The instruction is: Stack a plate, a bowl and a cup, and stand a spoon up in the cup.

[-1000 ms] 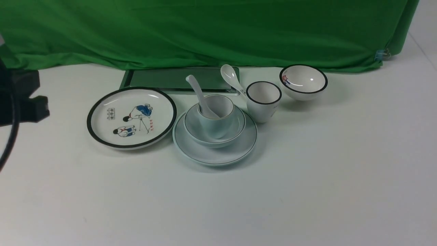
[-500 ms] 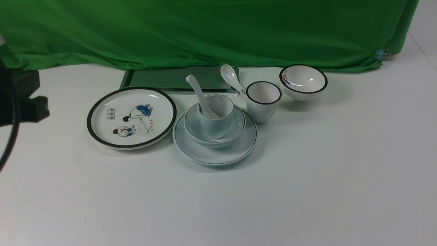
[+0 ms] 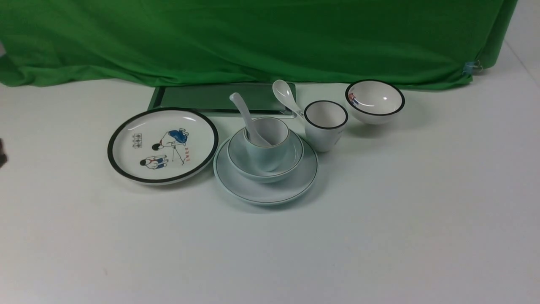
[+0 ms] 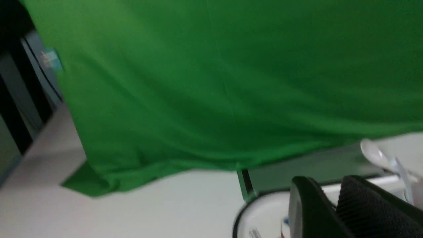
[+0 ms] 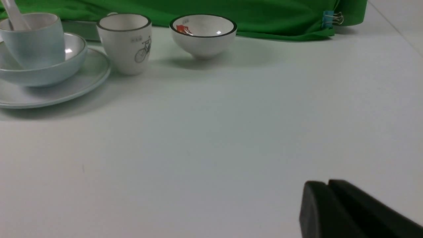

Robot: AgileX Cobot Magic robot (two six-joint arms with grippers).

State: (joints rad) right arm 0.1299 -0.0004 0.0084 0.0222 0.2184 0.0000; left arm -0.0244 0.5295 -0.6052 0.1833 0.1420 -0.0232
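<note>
Spoon point(image 3: 247, 119) leans on cup point(image 3: 267, 142) rim; right pincer point(image 5: 328, 190) pressed together; left pincer point(image 4: 333, 201) unclear.

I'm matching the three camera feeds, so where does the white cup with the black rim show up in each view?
Front view: the white cup with the black rim stands right of centre, beside the stacked plate.
Left wrist view: not in it.
Right wrist view: upper left, bicycle print facing the camera.
Shared landmark: the green cloth behind the dishes shows in all three views.
</note>
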